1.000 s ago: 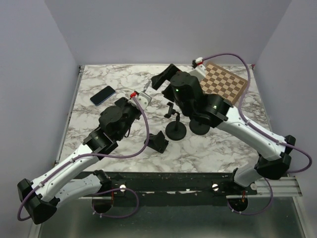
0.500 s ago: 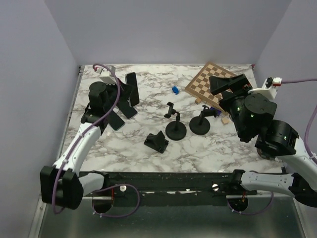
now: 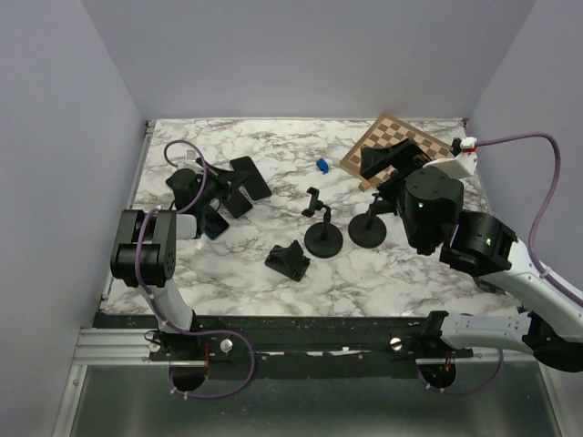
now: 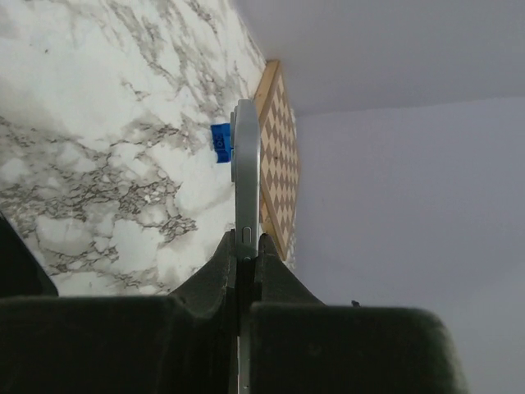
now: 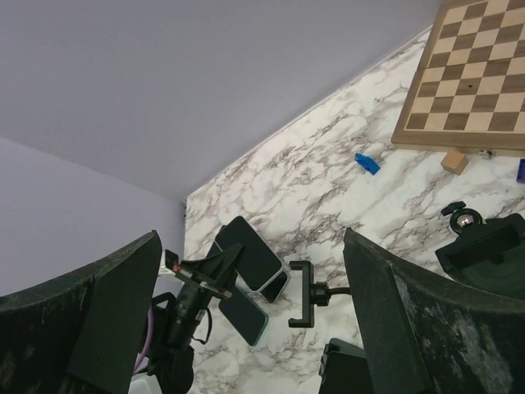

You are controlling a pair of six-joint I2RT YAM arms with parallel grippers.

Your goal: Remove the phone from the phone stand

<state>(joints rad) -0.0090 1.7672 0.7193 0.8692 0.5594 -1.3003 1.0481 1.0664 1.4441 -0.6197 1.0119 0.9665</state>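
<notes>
My left gripper (image 3: 226, 182) is shut on a dark phone (image 3: 249, 176) at the table's far left. In the left wrist view the phone (image 4: 246, 176) shows edge-on, silver, pinched between the fingers of the left gripper (image 4: 246, 244). The phone stand (image 3: 321, 223), black with a round base, stands mid-table with its clamp (image 5: 301, 294) empty. My right gripper (image 3: 393, 162) hovers open near the chessboard, nothing between its wide fingers (image 5: 107, 320). From the right wrist the held phone (image 5: 253, 249) appears left of that stand.
Two more phones (image 3: 239, 204) (image 3: 215, 224) lie under and beside the held one. A second round-based stand (image 3: 369, 226) and a low black stand (image 3: 289, 259) are mid-table. A chessboard (image 3: 401, 146) lies at the back right, with a small blue piece (image 3: 322, 165) left of it.
My left arm has moved down, carrying the phone lower. My right arm has drawn away from the stands, then shifted slightly left.
</notes>
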